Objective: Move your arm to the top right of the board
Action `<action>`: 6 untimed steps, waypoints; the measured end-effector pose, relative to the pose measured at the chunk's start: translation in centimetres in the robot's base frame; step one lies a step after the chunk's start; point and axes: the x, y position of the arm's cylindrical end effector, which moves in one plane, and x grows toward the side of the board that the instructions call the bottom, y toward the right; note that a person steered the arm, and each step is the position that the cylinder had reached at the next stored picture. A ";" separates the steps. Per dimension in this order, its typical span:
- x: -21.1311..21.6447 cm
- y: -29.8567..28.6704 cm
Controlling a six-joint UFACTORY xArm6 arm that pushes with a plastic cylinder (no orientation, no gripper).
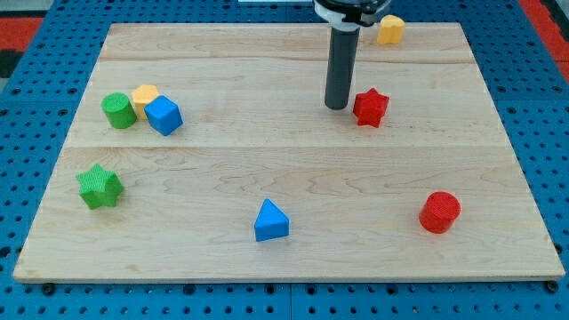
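Observation:
My tip [337, 107] rests on the wooden board [284, 169] right of centre in the upper half, just left of a red star block [371, 108], with a small gap between them. The dark rod rises from the tip to the view's top edge. A yellow block [390, 29] sits near the board's top edge, up and to the right of the tip.
A green cylinder [118, 110], a yellow block [145, 96] and a blue cube [164, 116] cluster at the left. A green star [100, 187] lies lower left, a blue triangle [271, 221] at bottom centre, a red cylinder [439, 212] lower right.

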 end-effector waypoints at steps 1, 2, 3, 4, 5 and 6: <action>0.7 4.0; 0.0 5.5; -3.7 2.5; -5.3 7.8; -5.2 11.9; -5.8 15.3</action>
